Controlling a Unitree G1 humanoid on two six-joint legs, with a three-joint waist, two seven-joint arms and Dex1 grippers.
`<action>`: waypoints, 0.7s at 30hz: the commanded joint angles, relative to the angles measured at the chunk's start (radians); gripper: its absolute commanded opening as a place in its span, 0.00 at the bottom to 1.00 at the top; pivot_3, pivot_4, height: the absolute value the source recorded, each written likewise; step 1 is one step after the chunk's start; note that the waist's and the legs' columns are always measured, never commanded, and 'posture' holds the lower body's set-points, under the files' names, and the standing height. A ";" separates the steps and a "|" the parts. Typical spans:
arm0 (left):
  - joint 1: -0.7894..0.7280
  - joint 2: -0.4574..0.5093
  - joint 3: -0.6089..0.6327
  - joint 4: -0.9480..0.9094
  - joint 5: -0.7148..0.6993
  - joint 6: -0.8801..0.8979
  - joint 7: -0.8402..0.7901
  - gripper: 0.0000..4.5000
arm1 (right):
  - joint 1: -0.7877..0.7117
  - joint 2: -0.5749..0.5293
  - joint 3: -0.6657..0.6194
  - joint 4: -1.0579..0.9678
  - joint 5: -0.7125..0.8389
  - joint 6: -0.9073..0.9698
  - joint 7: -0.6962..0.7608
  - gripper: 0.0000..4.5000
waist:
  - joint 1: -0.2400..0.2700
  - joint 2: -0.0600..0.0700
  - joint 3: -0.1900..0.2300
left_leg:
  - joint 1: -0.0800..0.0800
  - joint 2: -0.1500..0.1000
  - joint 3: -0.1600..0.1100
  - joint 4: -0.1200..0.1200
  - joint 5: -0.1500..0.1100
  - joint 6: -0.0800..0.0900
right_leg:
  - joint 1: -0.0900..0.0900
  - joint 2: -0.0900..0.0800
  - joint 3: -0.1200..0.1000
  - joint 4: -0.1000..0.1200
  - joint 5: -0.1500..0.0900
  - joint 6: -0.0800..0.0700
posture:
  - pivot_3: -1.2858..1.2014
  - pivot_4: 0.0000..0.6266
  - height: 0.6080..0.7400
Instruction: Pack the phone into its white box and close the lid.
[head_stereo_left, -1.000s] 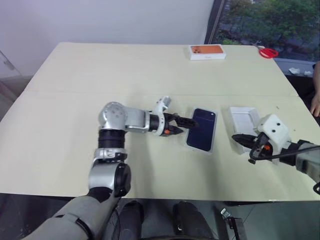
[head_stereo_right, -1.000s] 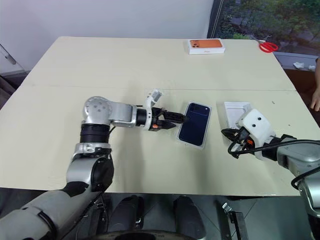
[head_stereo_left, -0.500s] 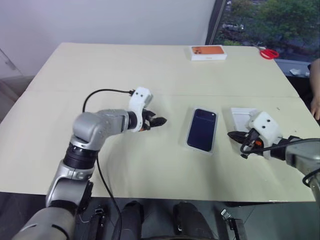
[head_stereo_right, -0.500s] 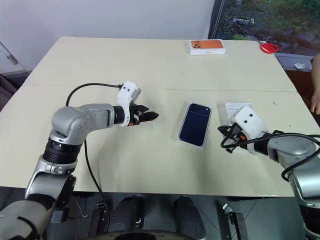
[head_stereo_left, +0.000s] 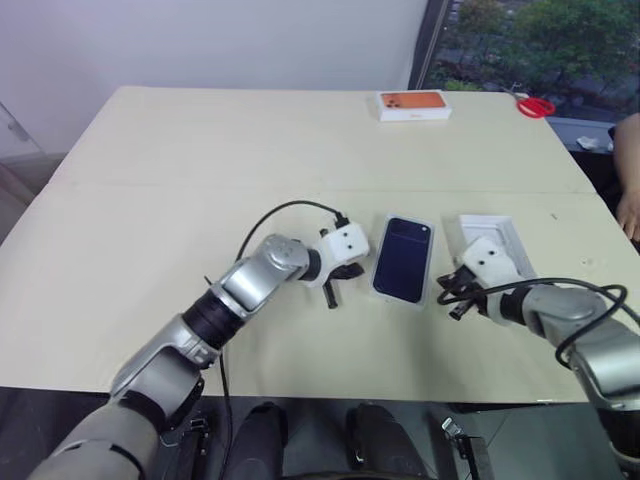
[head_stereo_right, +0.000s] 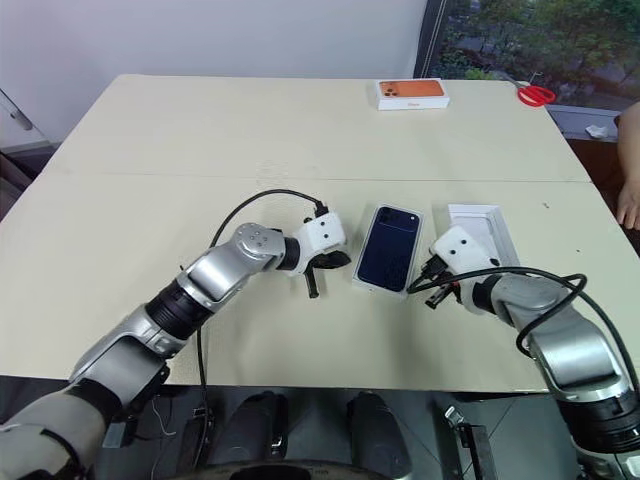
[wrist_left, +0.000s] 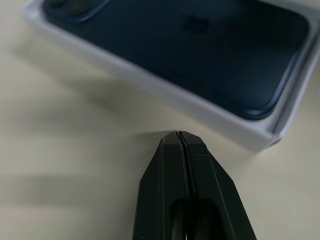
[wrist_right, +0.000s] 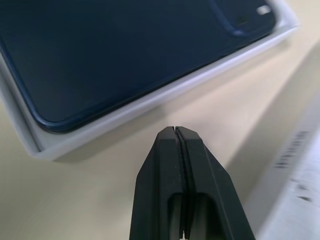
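Pale cream tabletop (head_stereo_left: 200, 150) stretches out before us, with a grey wall behind it and greenery through a window at the far right. Our landmark is the slim dark navy-blue phone (head_stereo_left: 403, 258), which already lies back-up inside its shallow white cardboard box (head_stereo_left: 430, 268), near the table's front edge. Just right of the phone rests the shallow white cardboard lid (head_stereo_left: 498, 235), white moulded inside facing up, not yet on the box. Well beyond the phone, by the far edge, sit an orange-topped white box (head_stereo_left: 414, 104) and red-handled scissors (head_stereo_left: 537, 105).

We judge the packing step done and the closing step in hand: the lid has yet to be picked up, turned over and lowered squarely onto the box. That calls for opening a claw first.

Our left gripper (wrist_left: 181, 137) sits low just left of the phone, its two black fingers pressed together on nothing, tips aimed at the box's long side wall, the forearm reaching in across the table from the left. Our right gripper (wrist_right: 175, 131) mirrors it just right of the phone, between box and lid, fingers likewise together and empty, angled downward toward the box.
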 joint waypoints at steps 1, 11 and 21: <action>-0.013 -0.032 0.018 0.004 0.011 -0.012 -0.044 0.01 | -0.029 0.010 0.009 -0.022 -0.016 0.014 -0.023 0.00 | 0.000 0.000 0.000 | 0.000 0.000 0.000 0.000 0.000 0.000 | 0.000 0.000 0.000 0.000 0.000 0.000 | 0.52 0.24 0.89; -0.001 -0.080 0.007 -0.027 0.031 0.037 -0.124 0.01 | -0.037 -0.009 0.028 -0.050 0.002 0.044 0.018 0.00 | 0.002 0.000 0.000 | 0.000 0.000 0.000 0.001 0.000 0.000 | 0.001 0.000 0.000 0.000 0.000 0.000 | 0.52 0.24 0.89; 0.022 -0.107 -0.025 -0.127 0.020 0.119 -0.190 0.01 | 0.076 -0.130 -0.045 -0.142 0.050 0.013 0.154 0.00 | 0.001 0.001 0.000 | 0.000 0.000 -0.001 0.001 0.000 0.001 | 0.001 0.000 0.000 0.000 0.000 0.000 | 0.52 0.24 0.89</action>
